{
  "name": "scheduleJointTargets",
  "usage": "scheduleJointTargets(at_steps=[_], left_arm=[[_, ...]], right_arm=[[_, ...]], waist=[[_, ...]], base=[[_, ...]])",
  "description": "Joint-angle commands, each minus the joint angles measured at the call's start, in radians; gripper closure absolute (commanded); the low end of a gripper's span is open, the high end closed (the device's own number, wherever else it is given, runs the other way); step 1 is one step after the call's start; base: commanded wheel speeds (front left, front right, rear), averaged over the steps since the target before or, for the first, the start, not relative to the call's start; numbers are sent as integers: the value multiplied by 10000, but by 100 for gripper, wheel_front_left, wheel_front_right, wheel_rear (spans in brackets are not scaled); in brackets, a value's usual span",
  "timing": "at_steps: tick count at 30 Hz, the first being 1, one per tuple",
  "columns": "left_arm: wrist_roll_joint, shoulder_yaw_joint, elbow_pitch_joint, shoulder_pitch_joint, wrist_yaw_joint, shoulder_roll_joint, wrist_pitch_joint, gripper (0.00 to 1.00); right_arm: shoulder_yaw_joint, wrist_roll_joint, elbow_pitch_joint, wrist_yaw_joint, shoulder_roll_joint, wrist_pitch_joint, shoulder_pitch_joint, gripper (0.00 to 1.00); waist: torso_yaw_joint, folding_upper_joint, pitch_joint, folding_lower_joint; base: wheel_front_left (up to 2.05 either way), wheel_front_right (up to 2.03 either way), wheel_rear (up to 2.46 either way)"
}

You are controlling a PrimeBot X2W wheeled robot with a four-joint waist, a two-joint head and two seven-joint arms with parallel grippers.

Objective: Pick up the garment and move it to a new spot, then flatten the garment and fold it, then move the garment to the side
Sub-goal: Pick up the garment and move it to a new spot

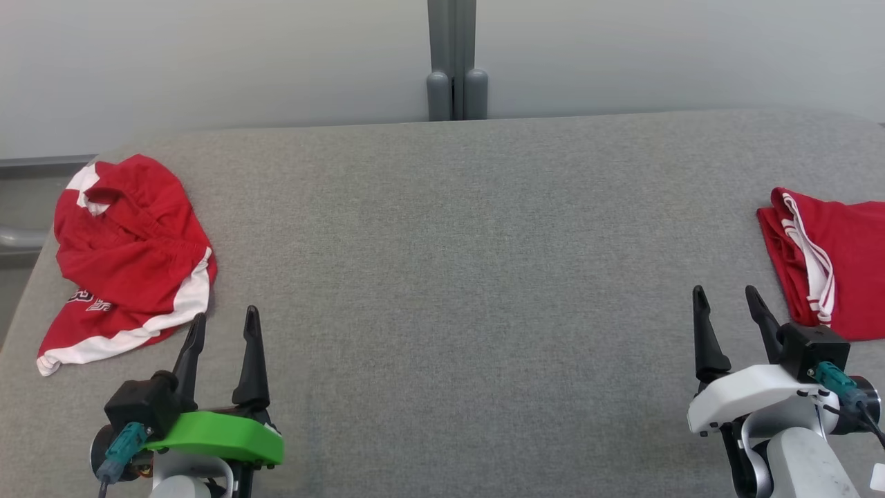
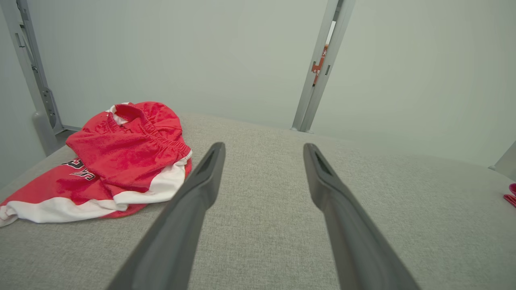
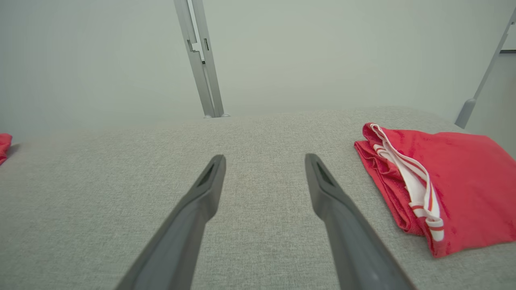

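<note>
Now the left hand (image 1: 225,312) and right hand (image 1: 724,290) both stand spread wide, empty, over the grey tabletop (image 1: 456,277); crumpled red-and-white shorts (image 1: 131,256) lie just beside the left at ten o'clock, a folded red garment (image 1: 830,270) near the right at two o'clock.

Right gripper (image 3: 265,158) fingers (image 3: 201,197) spread, empty — folded red garment (image 3: 463,177) (white stripes) near, rightward, on grey surface (image 3: 121,181).

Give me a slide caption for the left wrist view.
Open left gripper hovers over the grey fabric surface, a crumpled red-and-white garment lying to its left.
</note>
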Motion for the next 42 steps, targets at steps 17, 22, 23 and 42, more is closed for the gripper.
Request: scheduleJointTargets(at_steps=[17,22,23,42], left_arm=[[93,335,-6,154,-36,19,-30,0],[190,450,-6,181,-36,22,-30,0],[207,499,6,187,-36,22,-30,0],[-12,866,-95,327,26,20,-30,0]], right_arm=[[103,-8,-254,-10,-10,31,192,0],[269,-98,-273,-10,-13,48,107,0],[351,-88,-274,-10,-11,62,102,0],[1009,-98,-335,-10,-17,156,-134,0]], waist=[[3055,0,10,1],[3785,0,21,1],[3939,0,11,1],[4728,0,216,1]], base=[[0,0,0],[0,0,0],[0,0,0],[0,0,0]])
